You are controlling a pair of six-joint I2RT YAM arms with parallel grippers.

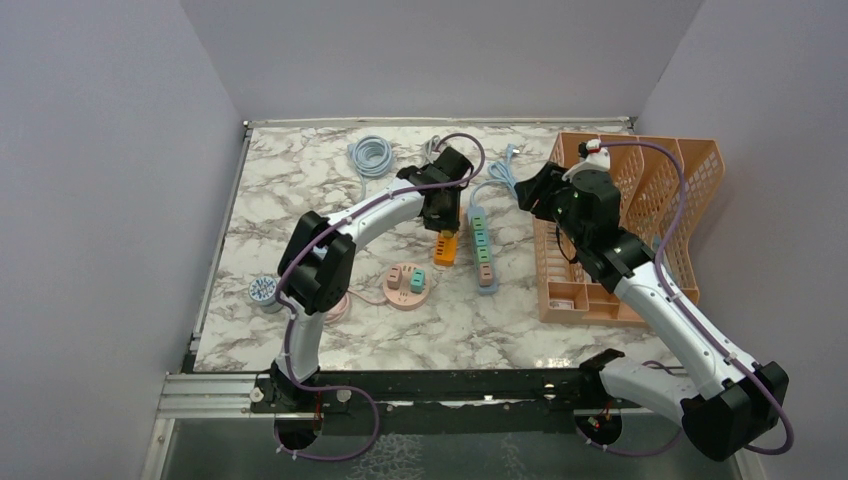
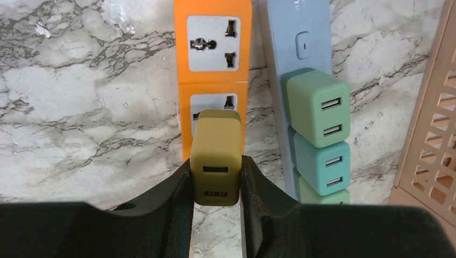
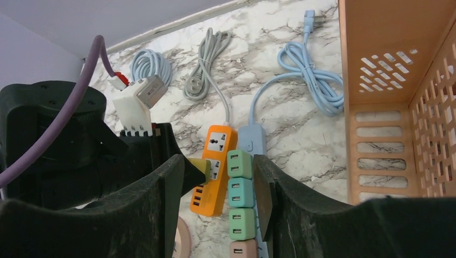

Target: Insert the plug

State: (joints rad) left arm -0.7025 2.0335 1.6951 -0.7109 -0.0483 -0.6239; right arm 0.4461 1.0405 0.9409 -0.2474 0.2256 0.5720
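Marble table [image 1: 300, 180], centre frame: left pincer [image 2: 216, 177] clamps plug [image 2: 216, 145] at second socket of orange strip [image 2: 212, 88]. Right pincer [image 3: 218, 166] stands open, empty. Risk: misaligned prongs jam; unheld strip slides.

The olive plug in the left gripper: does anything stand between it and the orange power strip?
Nothing visible does. The olive plug, held by the left gripper, is right at the second socket of the orange power strip.
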